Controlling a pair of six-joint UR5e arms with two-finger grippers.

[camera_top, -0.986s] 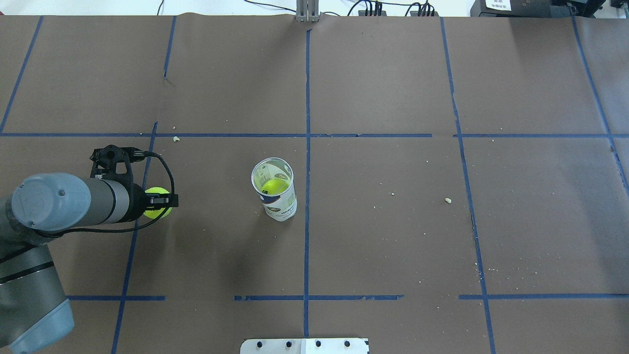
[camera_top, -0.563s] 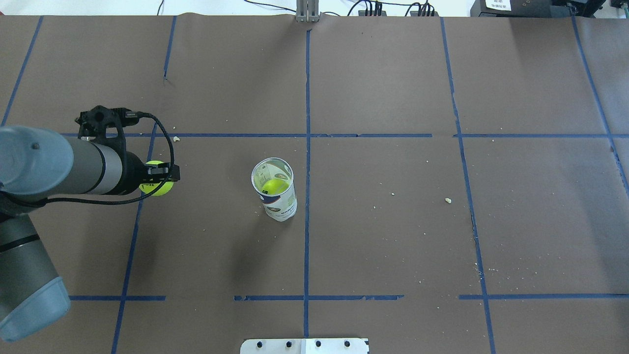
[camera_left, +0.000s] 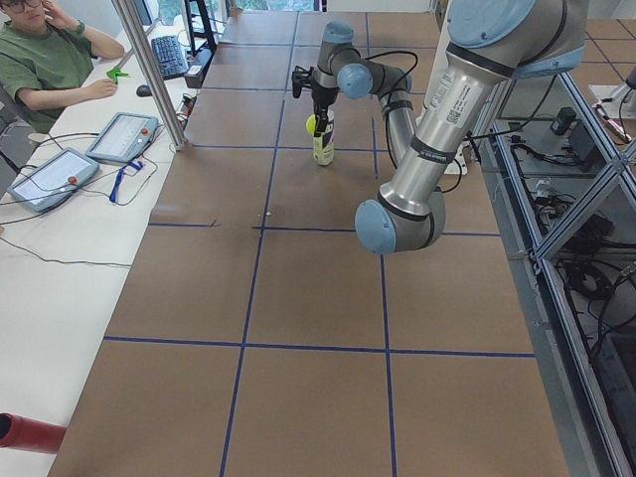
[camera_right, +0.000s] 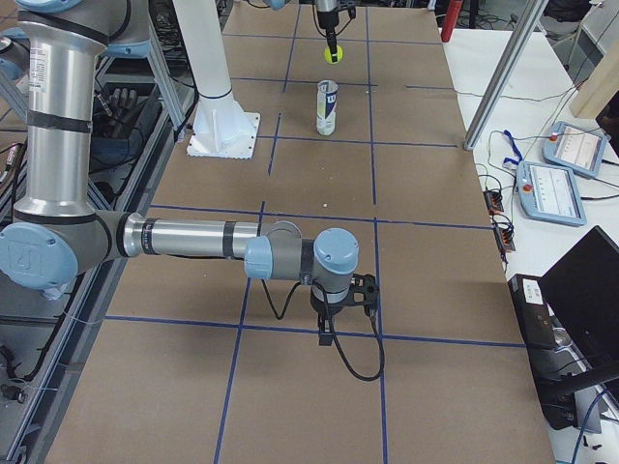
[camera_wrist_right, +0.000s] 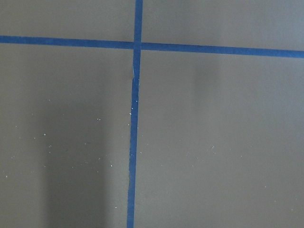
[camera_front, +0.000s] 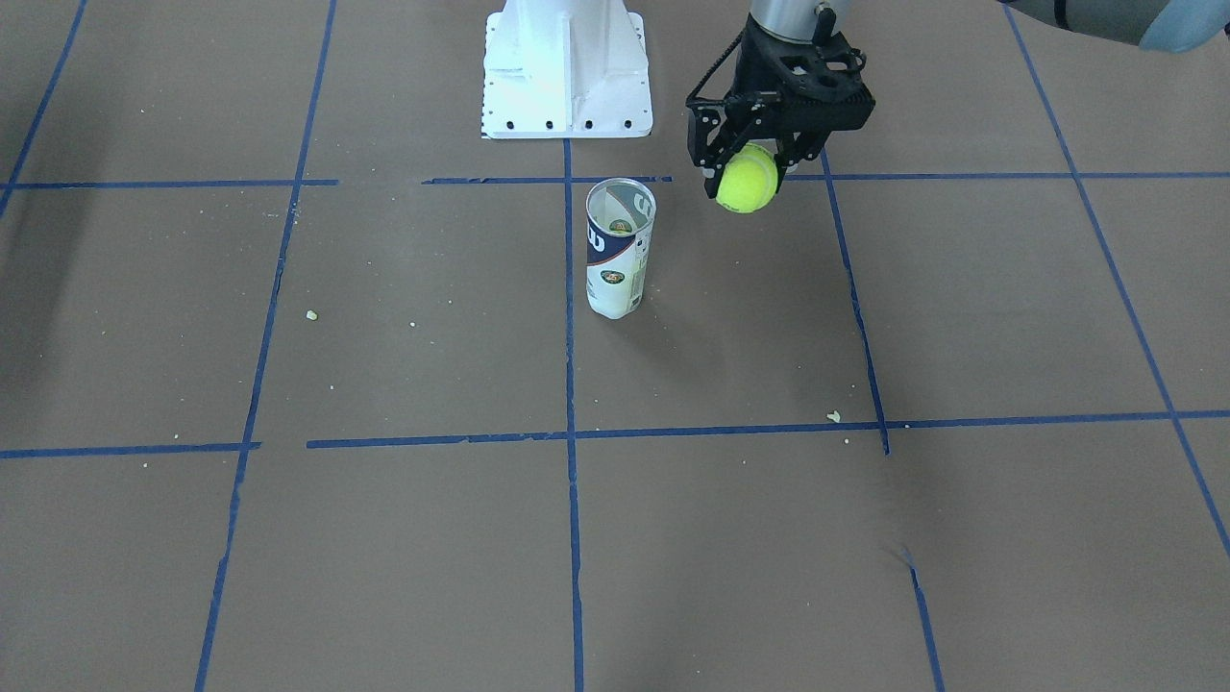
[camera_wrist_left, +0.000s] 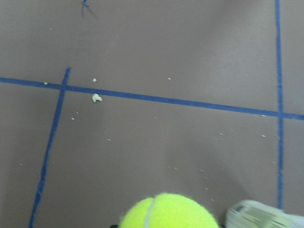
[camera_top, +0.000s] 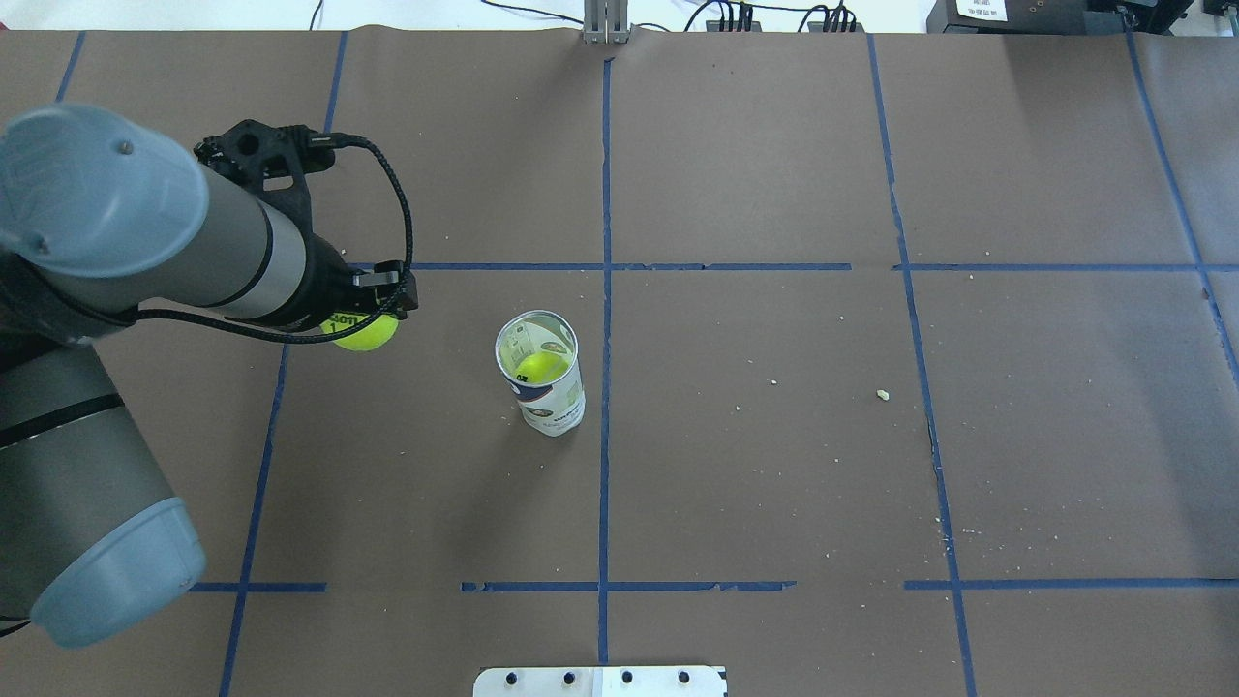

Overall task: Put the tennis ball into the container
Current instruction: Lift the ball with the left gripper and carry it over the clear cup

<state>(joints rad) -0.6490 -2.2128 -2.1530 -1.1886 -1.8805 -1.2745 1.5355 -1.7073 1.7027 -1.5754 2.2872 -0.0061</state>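
Note:
My left gripper (camera_front: 748,165) is shut on a bright yellow-green tennis ball (camera_front: 747,183), held in the air above the table. In the overhead view the ball (camera_top: 366,331) hangs to the left of the container (camera_top: 544,378), apart from it. The container (camera_front: 620,248) is a clear upright tube with a white and navy label, open at the top. A second yellow-green ball (camera_top: 539,366) lies inside it. The left wrist view shows the held ball (camera_wrist_left: 168,213) at the bottom edge and the tube's label (camera_wrist_left: 263,216) at lower right. My right gripper (camera_right: 329,324) shows only in the exterior right view, low over the table; I cannot tell its state.
The white robot base (camera_front: 567,67) stands behind the container. Blue tape lines and small crumbs (camera_top: 882,394) mark the brown table cover. An operator (camera_left: 45,70) sits at a side table with tablets (camera_left: 124,137).
My left arm has lifted and carried the ball away from the robot and rightward, closer to the container. The container and the ball inside it have not moved.

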